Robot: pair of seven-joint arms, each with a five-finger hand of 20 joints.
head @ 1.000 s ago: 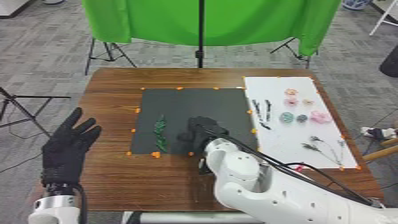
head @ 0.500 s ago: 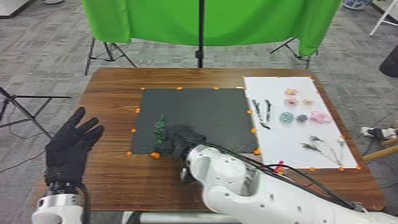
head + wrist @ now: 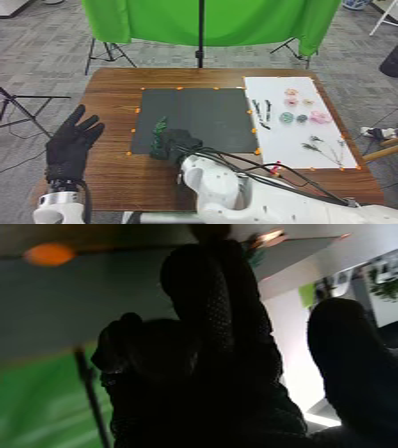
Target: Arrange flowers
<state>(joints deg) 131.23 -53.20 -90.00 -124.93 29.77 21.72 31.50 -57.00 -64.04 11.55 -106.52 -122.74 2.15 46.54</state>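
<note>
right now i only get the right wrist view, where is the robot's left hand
Observer: The left hand, in a black fabric glove, is at the left side of the brown wooden table, left of the flat dark grey mat.
Operator: ok, and is there any greenery on that mat
Observer: Yes, a slim sprig of dark green leaves lies in the mat's left part, running away from the robot.
Operator: got it, what lies past the mat, to its right
Observer: A flat white sheet, with a fluffy pink bloom near its right edge.
</note>
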